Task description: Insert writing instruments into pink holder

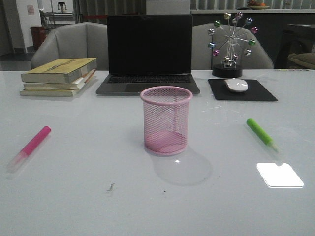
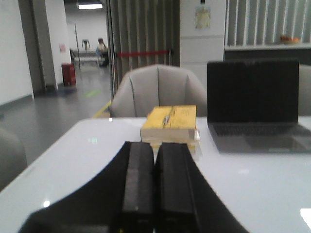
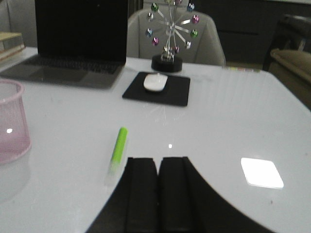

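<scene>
The pink holder stands upright and empty at the table's middle; its side also shows in the right wrist view as the pink holder. A hot pink marker lies flat at the left, clear cap toward me. A green marker lies flat at the right, and the green marker is ahead of and well below my right gripper, which is shut and empty. My left gripper is shut on nothing, above bare table, with the pink marker out of its view. Neither gripper shows in the front view.
A black laptop stands open behind the holder. Stacked yellow books lie at the back left. A white mouse rests on a black pad at the back right, with a ferris-wheel ornament behind it. Chairs stand beyond the table.
</scene>
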You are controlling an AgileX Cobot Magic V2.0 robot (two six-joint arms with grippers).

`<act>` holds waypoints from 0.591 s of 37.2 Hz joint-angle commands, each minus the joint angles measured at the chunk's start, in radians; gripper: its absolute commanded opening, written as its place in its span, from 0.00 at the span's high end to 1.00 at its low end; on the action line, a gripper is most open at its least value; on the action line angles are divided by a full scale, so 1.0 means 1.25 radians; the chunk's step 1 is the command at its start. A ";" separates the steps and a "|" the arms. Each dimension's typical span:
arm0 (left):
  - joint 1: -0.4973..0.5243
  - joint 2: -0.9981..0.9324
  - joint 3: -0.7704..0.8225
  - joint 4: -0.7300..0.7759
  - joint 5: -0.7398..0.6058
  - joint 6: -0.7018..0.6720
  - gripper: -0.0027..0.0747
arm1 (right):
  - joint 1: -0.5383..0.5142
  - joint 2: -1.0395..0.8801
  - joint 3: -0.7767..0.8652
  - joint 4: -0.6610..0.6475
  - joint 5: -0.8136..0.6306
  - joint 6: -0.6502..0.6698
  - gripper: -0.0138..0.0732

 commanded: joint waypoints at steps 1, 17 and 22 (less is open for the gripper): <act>0.000 -0.015 0.002 -0.007 -0.160 -0.008 0.85 | 0.000 -0.013 0.001 0.003 -0.204 0.001 0.78; 0.000 -0.001 -0.178 0.039 -0.194 -0.050 0.85 | 0.000 0.006 -0.227 0.017 -0.213 0.028 0.78; 0.000 0.066 -0.295 0.052 -0.085 -0.050 0.85 | 0.000 0.090 -0.347 0.017 -0.105 0.028 0.78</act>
